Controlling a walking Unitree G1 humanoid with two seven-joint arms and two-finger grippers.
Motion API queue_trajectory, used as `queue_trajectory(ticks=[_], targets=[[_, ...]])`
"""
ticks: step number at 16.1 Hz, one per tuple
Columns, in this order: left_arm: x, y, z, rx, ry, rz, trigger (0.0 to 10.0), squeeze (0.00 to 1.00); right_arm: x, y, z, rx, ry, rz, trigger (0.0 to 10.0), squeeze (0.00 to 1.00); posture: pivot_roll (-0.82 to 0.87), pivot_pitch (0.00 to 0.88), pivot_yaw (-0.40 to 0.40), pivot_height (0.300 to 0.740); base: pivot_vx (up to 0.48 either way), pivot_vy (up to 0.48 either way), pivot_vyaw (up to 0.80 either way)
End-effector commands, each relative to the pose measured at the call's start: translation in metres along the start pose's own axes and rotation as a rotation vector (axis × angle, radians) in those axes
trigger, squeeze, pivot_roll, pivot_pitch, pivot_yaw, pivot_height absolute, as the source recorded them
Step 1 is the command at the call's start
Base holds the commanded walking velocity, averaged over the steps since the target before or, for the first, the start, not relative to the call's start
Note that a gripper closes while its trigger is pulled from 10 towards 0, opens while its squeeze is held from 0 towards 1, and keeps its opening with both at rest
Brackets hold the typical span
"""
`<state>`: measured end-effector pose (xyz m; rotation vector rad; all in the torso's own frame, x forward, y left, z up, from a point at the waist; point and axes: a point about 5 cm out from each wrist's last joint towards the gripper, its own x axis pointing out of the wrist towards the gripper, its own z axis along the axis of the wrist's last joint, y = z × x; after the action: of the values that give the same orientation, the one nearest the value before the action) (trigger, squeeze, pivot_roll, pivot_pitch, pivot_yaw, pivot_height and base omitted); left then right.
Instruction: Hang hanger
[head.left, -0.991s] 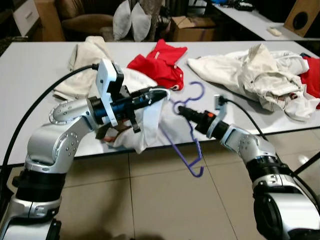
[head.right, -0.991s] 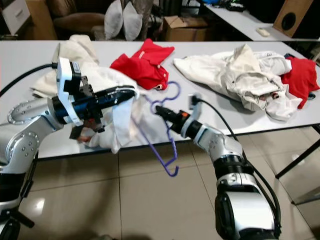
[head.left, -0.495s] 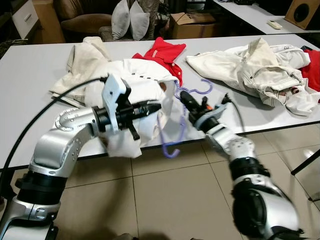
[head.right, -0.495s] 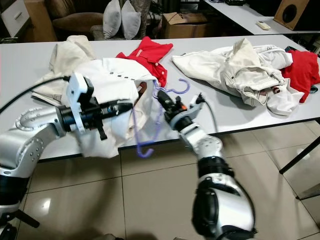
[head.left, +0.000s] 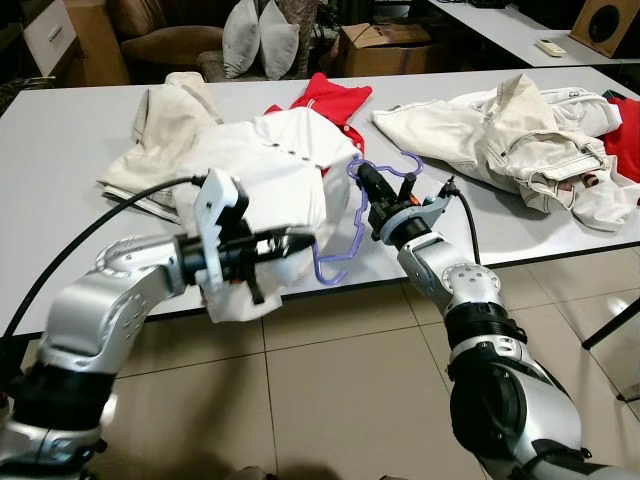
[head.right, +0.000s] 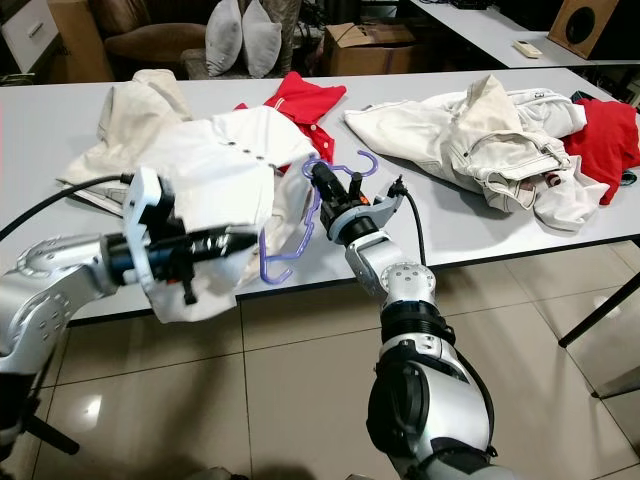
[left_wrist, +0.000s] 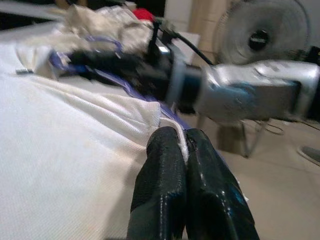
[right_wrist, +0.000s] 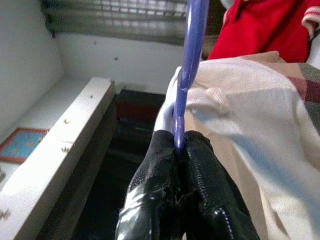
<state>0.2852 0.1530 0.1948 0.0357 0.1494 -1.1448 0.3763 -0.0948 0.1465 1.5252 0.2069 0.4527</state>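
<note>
You are pinching the white shirt's (head.left: 265, 175) hem in your left gripper (left_wrist: 186, 146) while your right gripper (right_wrist: 179, 142) is clamping the purple hanger (head.left: 345, 215) beside it at the table (head.left: 60, 140) edge; next, thread it inside.

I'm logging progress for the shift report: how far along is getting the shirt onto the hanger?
Done: left claw pinches the white shirt's hem; right claw grips the purple hanger. In hand: hanger held at the shirt's edge over the table. Left: threading it inside, then hanging.
</note>
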Motion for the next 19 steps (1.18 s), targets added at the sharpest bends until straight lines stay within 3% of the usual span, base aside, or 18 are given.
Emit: queue_trajectory(ticks=[1,4,6,7,10,13,15,17,19], targets=[[0.000,-0.005,0.002,-0.003,0.003,-0.045,0.0,0.00,0.004,0.008,0.007,0.024,-0.046,0.015,10.0,0.00,-0.09,0.000,-0.021,0.740,0.000,0.000,0.00],[0.011,-0.009,0.019,-0.077,-0.158,-0.074,0.0,0.00,0.008,0.008,0.008,0.007,-0.081,-0.030,10.0,0.00,-0.09,0.000,-0.025,0.740,0.000,0.000,0.00],[0.031,-0.010,0.028,-0.095,-0.231,-0.076,0.0,0.00,0.012,0.009,0.001,0.003,-0.069,-0.039,10.0,0.00,-0.09,0.000,-0.028,0.740,0.000,0.000,0.00],[0.047,-0.009,0.026,-0.099,-0.223,-0.059,0.0,0.00,0.015,0.012,-0.006,-0.008,-0.043,-0.028,10.0,0.00,-0.09,0.000,-0.026,0.740,0.000,0.000,0.00],[0.063,-0.018,0.009,-0.087,-0.127,-0.105,0.0,0.00,0.016,0.020,-0.006,0.029,-0.050,0.015,10.0,0.00,-0.11,0.000,-0.006,0.740,0.000,0.000,0.00],[0.065,-0.020,-0.011,-0.019,0.008,-0.114,0.0,0.00,0.009,0.025,0.007,0.060,-0.082,0.052,10.0,0.00,-0.11,0.000,-0.003,0.740,0.000,0.000,0.00],[0.067,-0.018,-0.016,0.016,0.035,-0.091,0.0,0.00,0.006,0.025,0.010,0.038,-0.071,0.056,10.0,0.00,-0.11,0.000,-0.005,0.740,0.000,0.000,0.00],[0.067,-0.007,-0.032,0.155,0.156,-0.002,0.0,0.00,0.003,0.029,0.010,-0.027,-0.042,0.065,10.0,0.00,-0.11,0.000,-0.014,0.740,0.000,0.000,0.00],[0.064,-0.003,-0.035,0.213,0.178,0.035,0.0,0.00,0.002,0.034,0.009,-0.025,-0.034,0.088,10.0,0.00,-0.11,0.000,-0.018,0.740,0.000,0.000,0.00]])
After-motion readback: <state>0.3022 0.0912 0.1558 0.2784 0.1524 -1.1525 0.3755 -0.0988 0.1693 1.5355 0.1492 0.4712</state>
